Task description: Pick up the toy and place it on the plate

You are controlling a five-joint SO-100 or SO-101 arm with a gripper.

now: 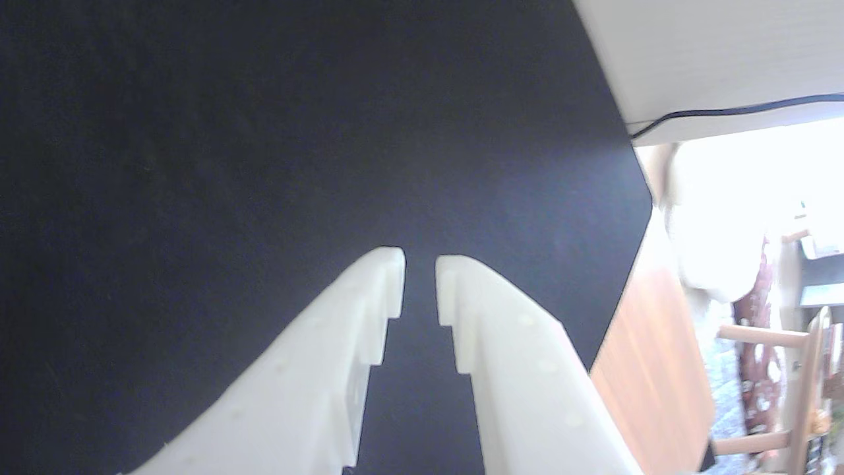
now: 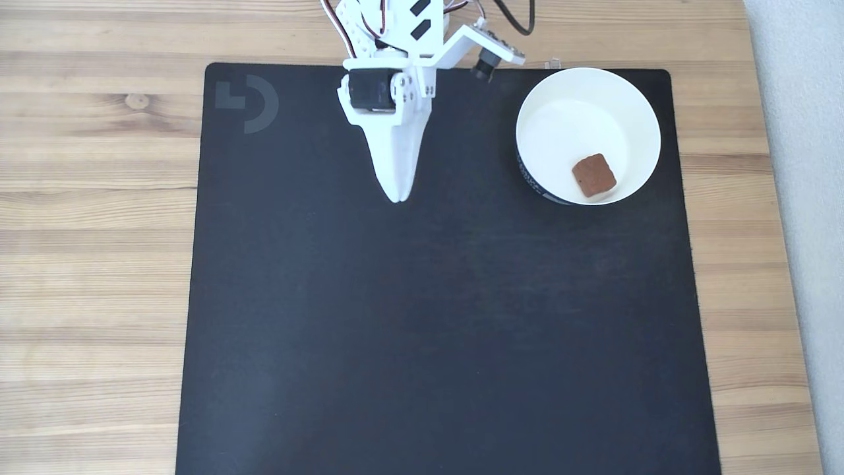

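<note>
Fixed view: toy (image 2: pixel 594 175) lies inside plate (image 2: pixel 633 105), far right of mat (image 2: pixel 448 316) — placing looks done. Hand (image 2: pixel 398 195) empty, jaws shut, well left — next, likely just retreat.

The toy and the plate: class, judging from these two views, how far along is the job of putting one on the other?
Done: the small reddish-brown speckled toy block already lies inside the round white plate, near its lower rim in the fixed view. In hand: nothing; the white two-finger gripper is over the black mat, apart from the plate, its fingers shut. Left: nothing visible.
</note>
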